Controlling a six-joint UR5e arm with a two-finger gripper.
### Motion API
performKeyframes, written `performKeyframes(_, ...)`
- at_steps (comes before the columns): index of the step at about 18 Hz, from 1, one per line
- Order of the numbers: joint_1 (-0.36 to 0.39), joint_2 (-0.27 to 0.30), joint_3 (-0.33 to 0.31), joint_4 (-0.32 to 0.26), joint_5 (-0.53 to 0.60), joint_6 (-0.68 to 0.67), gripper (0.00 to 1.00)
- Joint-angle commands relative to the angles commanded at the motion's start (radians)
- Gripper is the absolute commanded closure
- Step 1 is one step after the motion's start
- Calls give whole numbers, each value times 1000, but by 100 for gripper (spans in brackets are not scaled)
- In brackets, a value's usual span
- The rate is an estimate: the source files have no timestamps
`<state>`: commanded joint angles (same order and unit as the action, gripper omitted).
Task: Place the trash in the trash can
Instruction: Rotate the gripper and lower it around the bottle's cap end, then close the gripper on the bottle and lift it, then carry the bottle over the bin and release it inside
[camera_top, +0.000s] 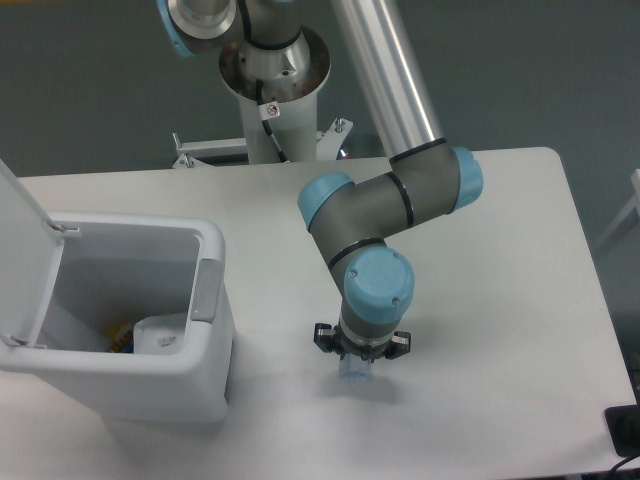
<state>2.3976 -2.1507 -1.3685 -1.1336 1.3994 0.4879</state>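
Wrist hides the jaws, grip unclear, over a bottle beside the open trash can.

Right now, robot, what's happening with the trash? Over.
Gripper pointing down over table, mostly hidden under wrist; grip unclear. Something clear and bluish at its tip. Trash can open, items inside. Path clear.
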Motion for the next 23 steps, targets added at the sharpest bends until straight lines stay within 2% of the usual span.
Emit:
performKeyframes(3,8,21,35,9,-129,-43,52)
performKeyframes(5,12,20,97,11,-218,-103,52)
performKeyframes(8,14,37,144,12,-287,-129,51)
performKeyframes(13,57,97,155,112,-454,-158,51)
performKeyframes(16,77,115,196,118,-564,-190,51)
performKeyframes(19,78,140,218,126,-625,-183,51)
performKeyframes(21,78,146,224,187,-648,-190,51)
performKeyframes(23,75,159,226,222,-689,-190,51)
